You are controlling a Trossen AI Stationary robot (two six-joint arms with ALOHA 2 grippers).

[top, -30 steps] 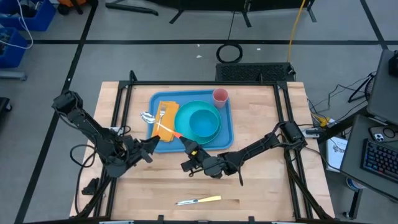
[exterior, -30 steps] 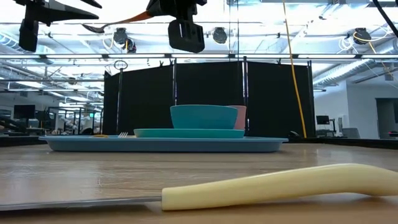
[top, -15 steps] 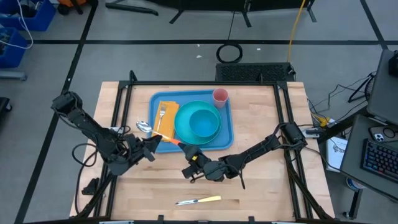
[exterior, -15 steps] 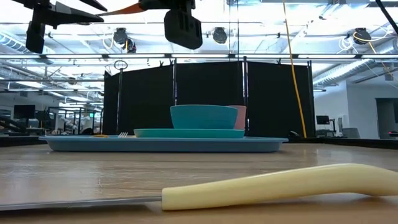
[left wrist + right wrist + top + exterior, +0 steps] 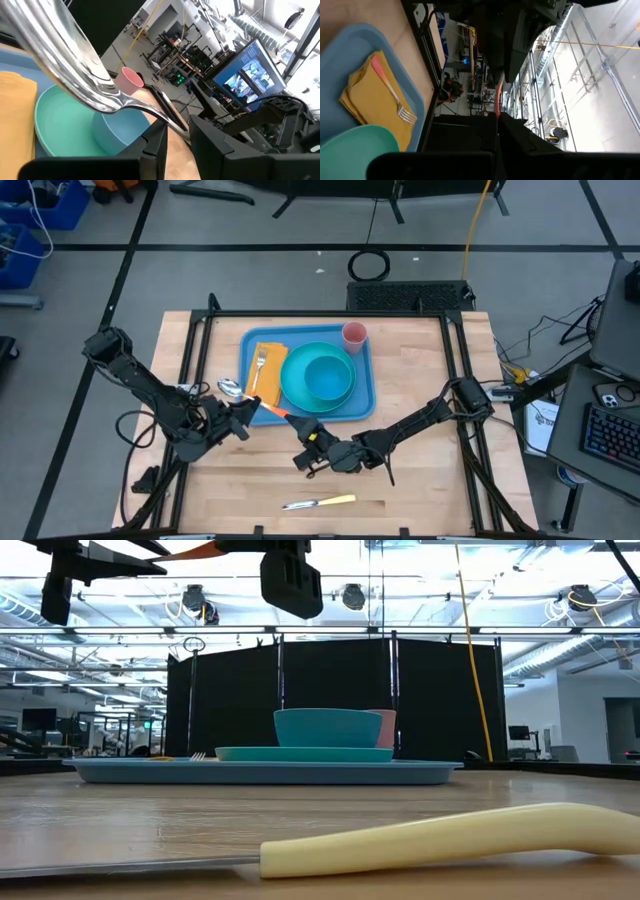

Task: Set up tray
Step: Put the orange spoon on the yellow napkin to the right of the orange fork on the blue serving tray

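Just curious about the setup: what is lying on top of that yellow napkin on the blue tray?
A fork lies on the yellow napkin. The teal plate covers the napkin's edge, hiding what is beneath.

teal bowl (image 5: 327,370) on teal plate (image 5: 300,385), pink cup (image 5: 354,334), fork (image 5: 259,364) on yellow napkin (image 5: 273,360), yellow-handled knife (image 5: 320,502)

Light-blue tray (image 5: 366,385) lies flat at the table's far middle

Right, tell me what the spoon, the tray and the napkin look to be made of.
Spoon: polished metal bowl, mirror-like reflections; orange handle, probably plastic.
Tray: light-blue, likely plastic, smooth moulded rim.
Napkin: mustard-yellow cloth, apparently; soft folded layers.
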